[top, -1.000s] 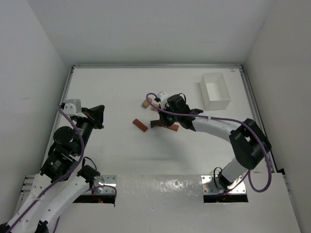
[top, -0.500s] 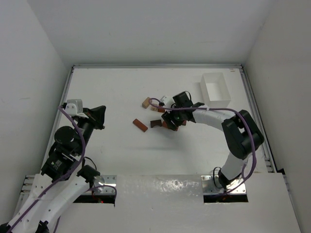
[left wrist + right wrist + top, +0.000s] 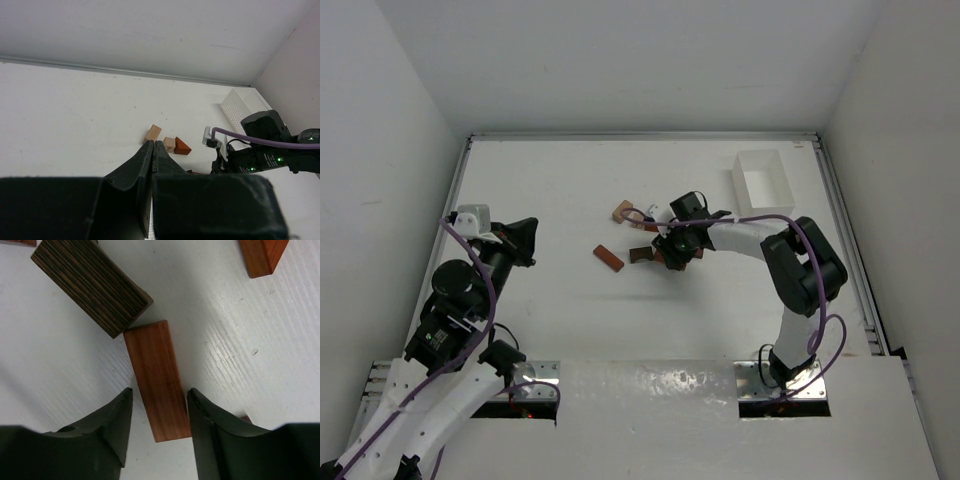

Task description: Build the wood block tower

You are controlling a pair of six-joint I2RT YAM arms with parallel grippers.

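Note:
Several wooden blocks lie loose near the table's middle. My right gripper (image 3: 675, 250) (image 3: 160, 391) is low over them, open, its fingers on either side of a reddish-brown bar (image 3: 157, 380) with small gaps. A dark brown striped block (image 3: 90, 285) touches that bar's far end, and another reddish block (image 3: 262, 255) lies apart. From above I see a reddish bar (image 3: 609, 258), a dark block (image 3: 642, 254) and a tan block (image 3: 620, 212). My left gripper (image 3: 525, 240) (image 3: 153, 144) is shut and empty, well left of the blocks. The left wrist view shows a tan block (image 3: 154, 133), a tan cube (image 3: 170, 143) and a red wedge (image 3: 182, 146).
A white rectangular box (image 3: 763, 187) stands at the back right, also in the left wrist view (image 3: 239, 107). White walls enclose the table on three sides. The right arm's purple cable loops over the blocks.
My right gripper has swung in and come down over the block cluster, and its arm has folded closer. The left arm has not moved.

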